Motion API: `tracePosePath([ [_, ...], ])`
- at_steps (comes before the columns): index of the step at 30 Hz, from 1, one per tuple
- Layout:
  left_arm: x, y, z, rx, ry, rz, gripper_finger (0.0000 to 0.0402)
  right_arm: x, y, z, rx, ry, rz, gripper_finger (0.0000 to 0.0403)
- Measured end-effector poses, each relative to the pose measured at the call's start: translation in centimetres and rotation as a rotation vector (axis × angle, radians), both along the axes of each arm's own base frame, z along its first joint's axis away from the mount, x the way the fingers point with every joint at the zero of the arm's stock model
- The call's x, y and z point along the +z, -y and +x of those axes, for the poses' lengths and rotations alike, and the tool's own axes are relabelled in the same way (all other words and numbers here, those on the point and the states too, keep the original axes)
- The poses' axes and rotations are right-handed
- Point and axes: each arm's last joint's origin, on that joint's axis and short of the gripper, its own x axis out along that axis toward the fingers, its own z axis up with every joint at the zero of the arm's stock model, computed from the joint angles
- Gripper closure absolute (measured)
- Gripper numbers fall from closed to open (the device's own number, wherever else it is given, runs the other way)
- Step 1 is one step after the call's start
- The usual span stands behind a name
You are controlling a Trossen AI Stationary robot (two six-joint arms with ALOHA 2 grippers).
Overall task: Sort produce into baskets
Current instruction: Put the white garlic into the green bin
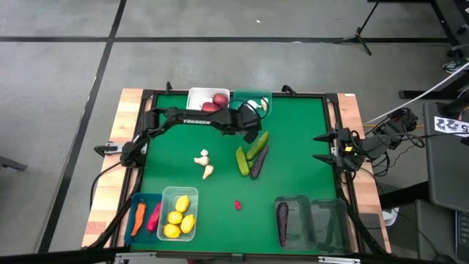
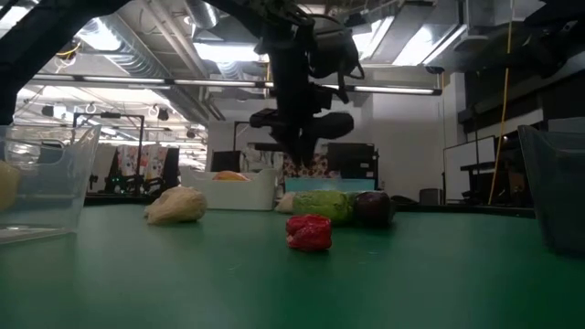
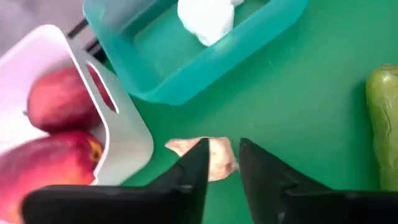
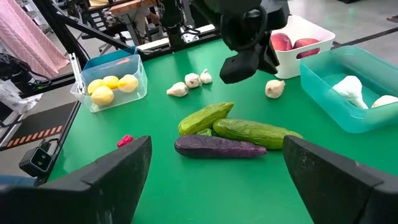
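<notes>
Near the top centre of the high view, the left gripper (image 1: 247, 119) hangs, fingers slightly parted, over a garlic bulb (image 3: 211, 158) lying on the green mat beside the white basket (image 3: 121, 134) and teal basket (image 3: 205, 71). Its fingers hide part of the bulb. Right gripper (image 4: 214, 165) waits wide open at the right edge.

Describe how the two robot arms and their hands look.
Both arms are dark, nearly black, built of jointed links. The left arm carries white lettering along one link, and dark cables trail from its base. Its left hand ends in two flat, tapered black fingers. The right hand has two broad, dark, wedge-shaped fingers.

Left gripper (image 3: 219, 163) fingers seemingly ajar.
</notes>
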Motion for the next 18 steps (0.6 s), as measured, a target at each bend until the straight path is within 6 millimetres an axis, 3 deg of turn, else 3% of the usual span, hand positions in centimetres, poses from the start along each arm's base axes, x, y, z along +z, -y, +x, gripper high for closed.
tracePosePath([
  [10,-1.0,1.6,0.3,0.015,-0.014,-0.009,0.0152,0.0,0.0,0.0,0.002,-0.002,0.0,0.0042],
  [18,-2.6,1.2,0.4,0.095,-0.012,-0.035,0.0102,0.0,0.0,0.0,0.003,-0.002,0.0,0.0042],
])
